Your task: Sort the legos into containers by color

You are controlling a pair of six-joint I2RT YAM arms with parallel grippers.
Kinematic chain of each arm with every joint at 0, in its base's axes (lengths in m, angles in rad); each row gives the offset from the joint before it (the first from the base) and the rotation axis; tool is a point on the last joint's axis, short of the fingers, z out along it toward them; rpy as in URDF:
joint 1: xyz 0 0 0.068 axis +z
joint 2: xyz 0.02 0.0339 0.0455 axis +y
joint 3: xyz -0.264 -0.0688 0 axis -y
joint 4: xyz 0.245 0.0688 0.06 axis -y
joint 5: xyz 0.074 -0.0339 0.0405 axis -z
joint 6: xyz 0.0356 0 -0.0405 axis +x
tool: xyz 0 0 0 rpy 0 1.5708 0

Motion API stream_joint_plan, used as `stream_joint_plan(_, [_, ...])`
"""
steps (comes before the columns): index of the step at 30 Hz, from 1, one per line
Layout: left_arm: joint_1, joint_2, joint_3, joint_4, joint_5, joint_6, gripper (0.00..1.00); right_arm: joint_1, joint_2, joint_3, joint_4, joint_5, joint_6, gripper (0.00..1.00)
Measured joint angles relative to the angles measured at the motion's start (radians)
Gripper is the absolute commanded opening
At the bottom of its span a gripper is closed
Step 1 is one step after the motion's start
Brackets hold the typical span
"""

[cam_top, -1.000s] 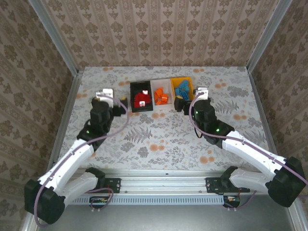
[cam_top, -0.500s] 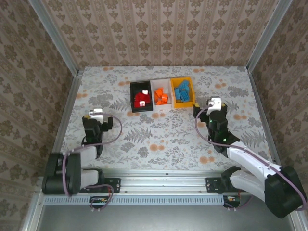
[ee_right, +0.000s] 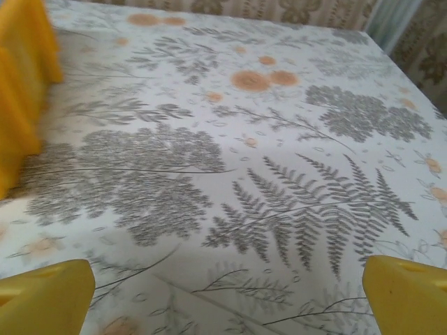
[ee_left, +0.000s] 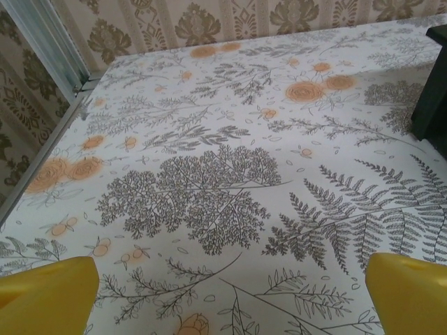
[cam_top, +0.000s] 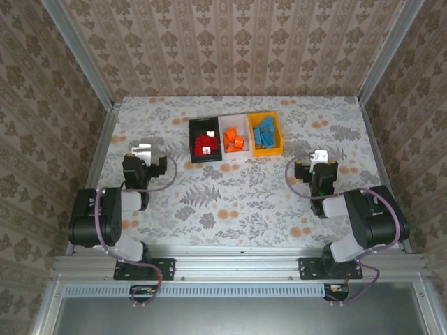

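In the top view both arms are folded back low in the frame. The left gripper (cam_top: 144, 153) sits at mid-left and the right gripper (cam_top: 320, 160) at mid-right, both over the flower-patterned table (cam_top: 230, 192).

On the left wrist camera, the yellow fingertips (ee_left: 45, 293) show in the bottom corners of the frame, spread wide, with bare tabletop between them. This pincer is open and carries nothing. A dark corner of the black bin (ee_left: 433, 91) pokes in at the right edge, well apart from the fingers.

The right wrist camera shows the same. Its yellow fingertips (ee_right: 412, 296) sit in the bottom corners, parted wide and empty, and the wall of the yellow-orange bin (ee_right: 21, 77) runs along the upper left edge.

Farther up the top view, the three bins stand joined in a row at upper centre, between the two pincers and beyond them. The red legos (cam_top: 204, 143) lie in the black bin on the left. The orange legos (cam_top: 233, 142) lie in the white bin (cam_top: 230, 122) in the middle. The blue legos (cam_top: 263, 134) lie in the yellow-orange bin on the right. I see every brick inside a bin, well apart from both pincers.
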Motion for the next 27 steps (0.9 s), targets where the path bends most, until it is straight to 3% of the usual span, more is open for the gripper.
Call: stream_joint_plan(27, [0.000,0.000,0.000,-0.032,0.002,-0.004,1.00,-0.023,0.002,0.053,-0.011,-0.063,0.055,1.00])
